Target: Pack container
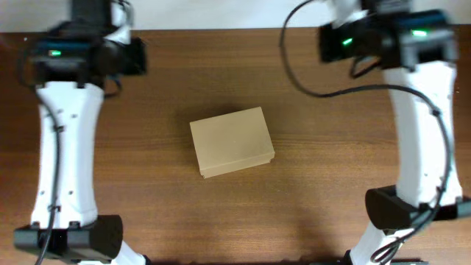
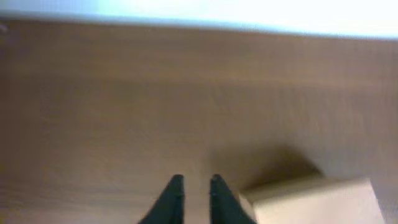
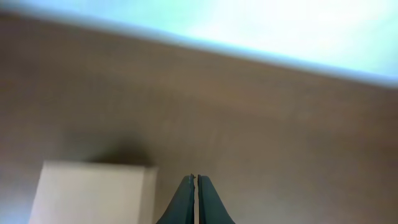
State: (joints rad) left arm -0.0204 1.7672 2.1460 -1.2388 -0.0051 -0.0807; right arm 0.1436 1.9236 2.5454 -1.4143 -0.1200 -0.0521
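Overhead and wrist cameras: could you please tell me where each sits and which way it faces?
Overhead: above the table, looking straight down at the container; left arm, right arm show.
Left wrist: on the left arm, facing down at the table at a slant; left gripper shows.
Right wrist: likewise; right gripper shows.
Shared: all see the container.

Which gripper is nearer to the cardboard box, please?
Left, narrowly. The left gripper hangs off the far-left corner of the box; the right gripper sits slightly farther off its far-right corner.
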